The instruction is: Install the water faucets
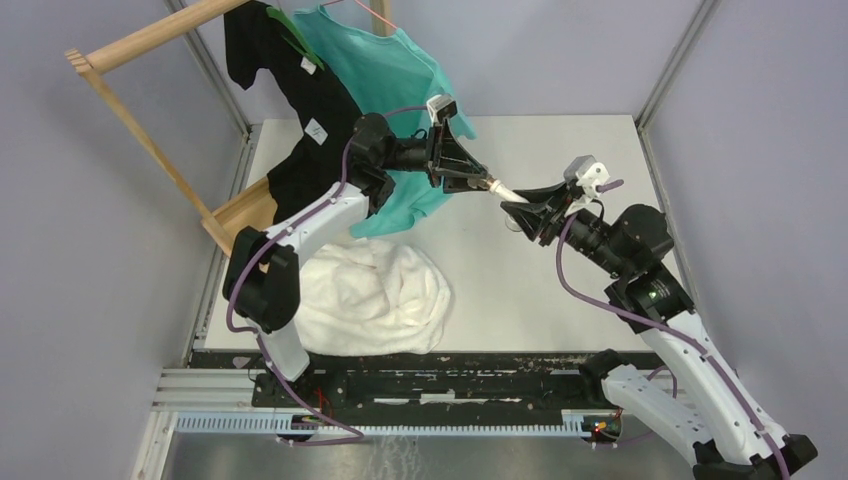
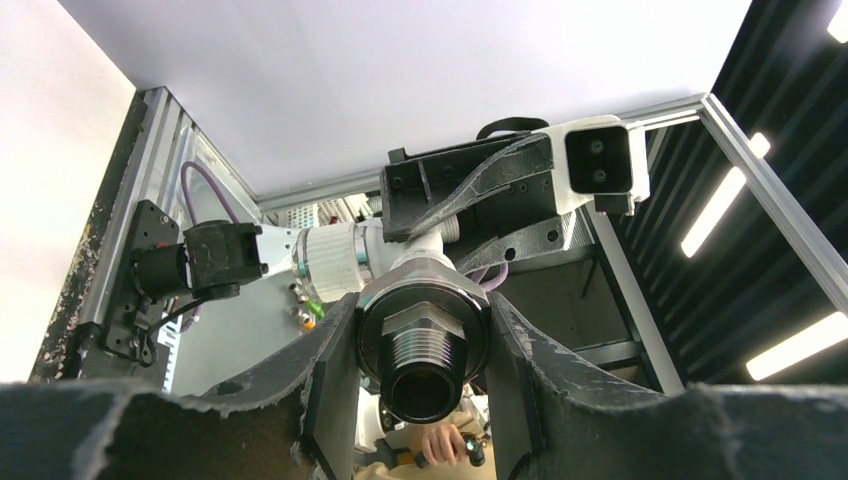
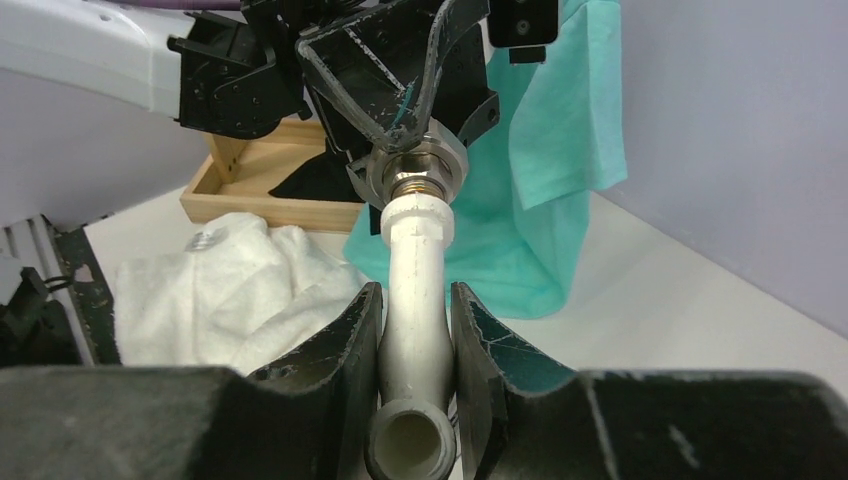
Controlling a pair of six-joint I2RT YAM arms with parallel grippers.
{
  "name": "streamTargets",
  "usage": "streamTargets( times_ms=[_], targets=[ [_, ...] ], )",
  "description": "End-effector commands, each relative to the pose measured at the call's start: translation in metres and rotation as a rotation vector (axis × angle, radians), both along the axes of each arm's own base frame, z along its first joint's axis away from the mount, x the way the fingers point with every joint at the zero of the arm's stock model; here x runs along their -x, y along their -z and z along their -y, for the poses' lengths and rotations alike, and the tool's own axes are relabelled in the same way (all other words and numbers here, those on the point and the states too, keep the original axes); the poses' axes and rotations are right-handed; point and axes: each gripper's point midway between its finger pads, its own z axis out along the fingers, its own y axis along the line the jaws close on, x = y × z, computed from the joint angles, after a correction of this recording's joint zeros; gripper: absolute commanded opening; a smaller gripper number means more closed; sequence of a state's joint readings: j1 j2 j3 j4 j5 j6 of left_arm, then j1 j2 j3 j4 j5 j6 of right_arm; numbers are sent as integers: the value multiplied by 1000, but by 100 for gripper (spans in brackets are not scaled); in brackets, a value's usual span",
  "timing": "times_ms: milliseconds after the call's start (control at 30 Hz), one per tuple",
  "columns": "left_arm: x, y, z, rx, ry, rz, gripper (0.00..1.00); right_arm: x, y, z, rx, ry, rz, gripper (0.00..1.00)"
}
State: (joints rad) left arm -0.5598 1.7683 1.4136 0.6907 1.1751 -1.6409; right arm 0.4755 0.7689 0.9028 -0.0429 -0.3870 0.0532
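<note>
The water faucets' two parts meet in mid-air above the table. My left gripper [image 1: 468,180] is shut on the round silver threaded fitting [image 1: 486,184], whose threaded stub [image 2: 424,350] points at the left wrist camera between the jaws of the left gripper [image 2: 420,325]. The white plastic spout [image 1: 503,192] is clamped in my right gripper [image 1: 527,212]. In the right wrist view the spout [image 3: 414,250] runs up from my right gripper [image 3: 415,300] into the fitting [image 3: 415,172]. The spout's open end [image 3: 410,445] faces the right wrist camera. No blue dot shows.
A crumpled white towel [image 1: 370,295] lies on the table's near left. A teal shirt [image 1: 385,75] and a black shirt [image 1: 300,110] hang from a wooden rack [image 1: 150,140] at the back left, behind the left arm. Metal frame posts [image 1: 670,70] stand at the table's corners.
</note>
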Motion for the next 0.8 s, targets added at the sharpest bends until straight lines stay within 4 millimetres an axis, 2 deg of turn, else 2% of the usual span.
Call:
streamTargets(
  times_ms=[0,233,433,767],
  targets=[
    [45,-32,4,87,79,158,3,-1,-18,-21,-143,-78,-59,1],
    [47,-35,2,105,81,230,3,-8,-18,-34,-266,-111,-200,1],
    [40,-28,4,80,39,269,3,-18,-12,-43,-367,-114,-344,1],
    [37,-27,3,84,-21,353,3,-15,-10,-48,-511,-164,-426,1]
  ],
)
